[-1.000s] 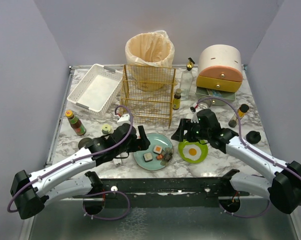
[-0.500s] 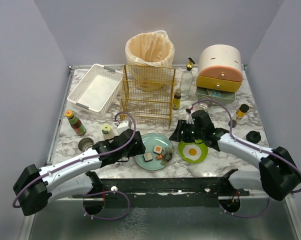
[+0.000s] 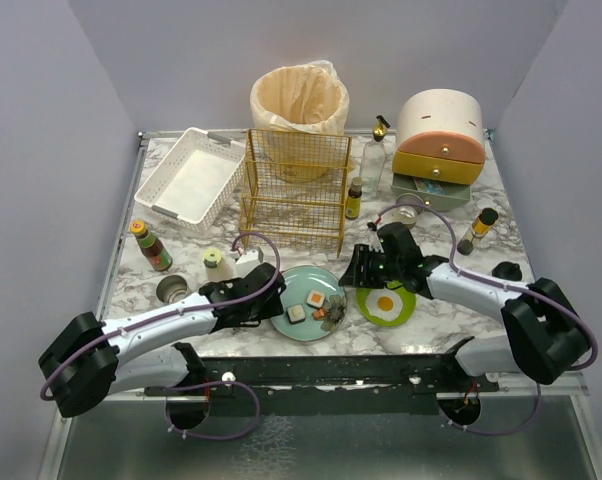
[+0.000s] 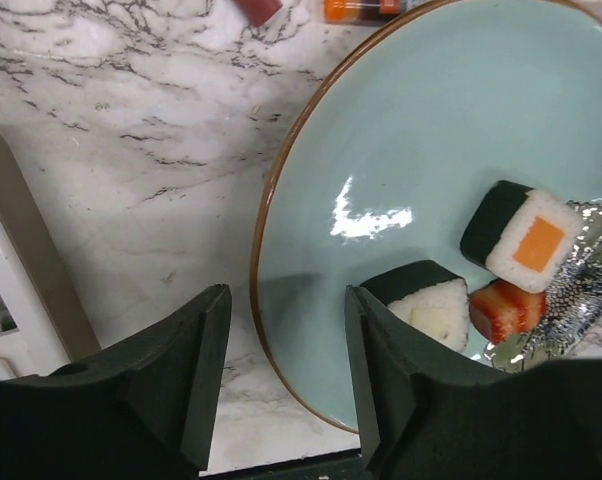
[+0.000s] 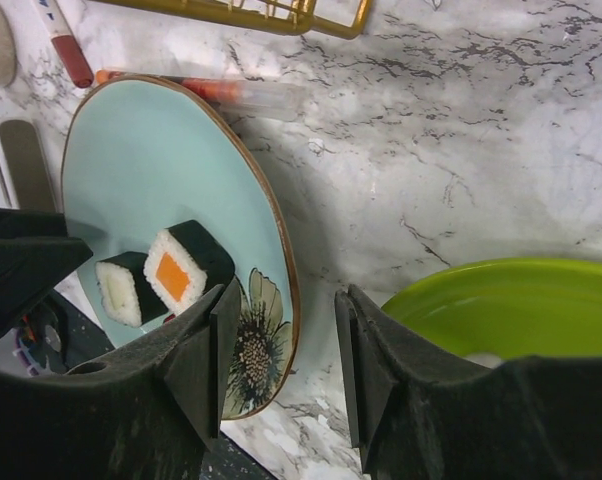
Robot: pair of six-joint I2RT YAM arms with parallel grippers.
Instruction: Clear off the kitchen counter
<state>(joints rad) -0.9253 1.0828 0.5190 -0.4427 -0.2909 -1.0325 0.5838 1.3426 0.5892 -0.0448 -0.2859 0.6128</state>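
A light teal plate (image 3: 303,283) with two sushi pieces (image 3: 315,299), a red bit and a printed flower lies on the kitchen counter (image 3: 433,322) near its front edge. My left gripper (image 3: 272,303) is low at the plate's left rim. In the left wrist view its jaws (image 4: 286,370) stand open astride the rim of the plate (image 4: 411,150), one finger over marble (image 4: 131,150), the other over the plate. My right gripper (image 3: 354,272) is open at the right rim. Its jaws (image 5: 286,370) straddle the edge of the plate (image 5: 151,170), clear of it.
A green plate (image 3: 367,306) with a fried egg lies just right of the teal one. Behind stand a gold wire rack (image 3: 296,190), a white slotted tray (image 3: 191,175), a lined bin (image 3: 299,100) and a drawer box (image 3: 439,140). Bottles (image 3: 151,245), a can (image 3: 171,290) and a black cap (image 3: 506,272) are scattered around.
Both grippers have sunk toward the teal plate's opposite rims, and both pairs of jaws have narrowed. The plate has not moved.
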